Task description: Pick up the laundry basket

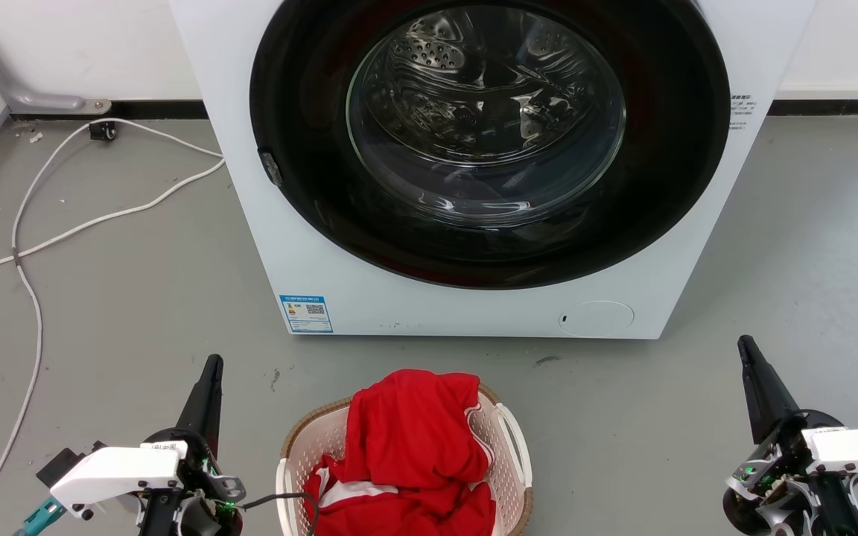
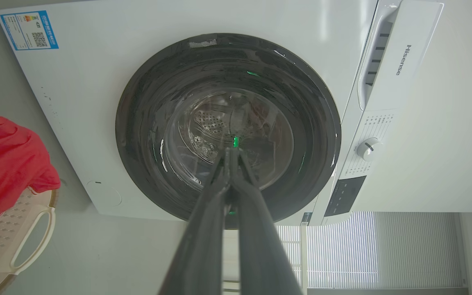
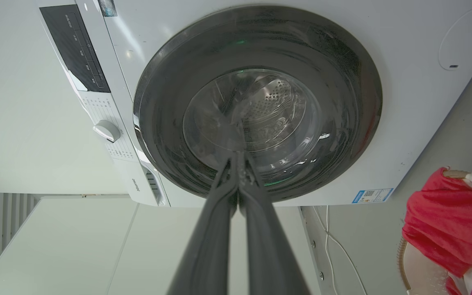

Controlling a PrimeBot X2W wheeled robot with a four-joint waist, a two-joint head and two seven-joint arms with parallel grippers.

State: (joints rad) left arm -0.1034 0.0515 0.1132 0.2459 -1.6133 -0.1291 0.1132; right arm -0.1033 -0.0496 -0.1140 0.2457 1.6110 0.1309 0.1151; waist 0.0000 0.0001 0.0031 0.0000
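Laundry basket, heaped with red cloth, sits on the floor between left gripper and right gripper, touching neither; both pairs of jaws pressed together.

The laundry basket is showing matt perforated plastic; red garment looking like soft creased cloth; washer panel gleaming glossy, drum shining metal; floor looking matt.

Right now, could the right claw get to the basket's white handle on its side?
Probably yes: the right claw, shut, sits off to the laundry basket's side with just grey floor between it and that handle.
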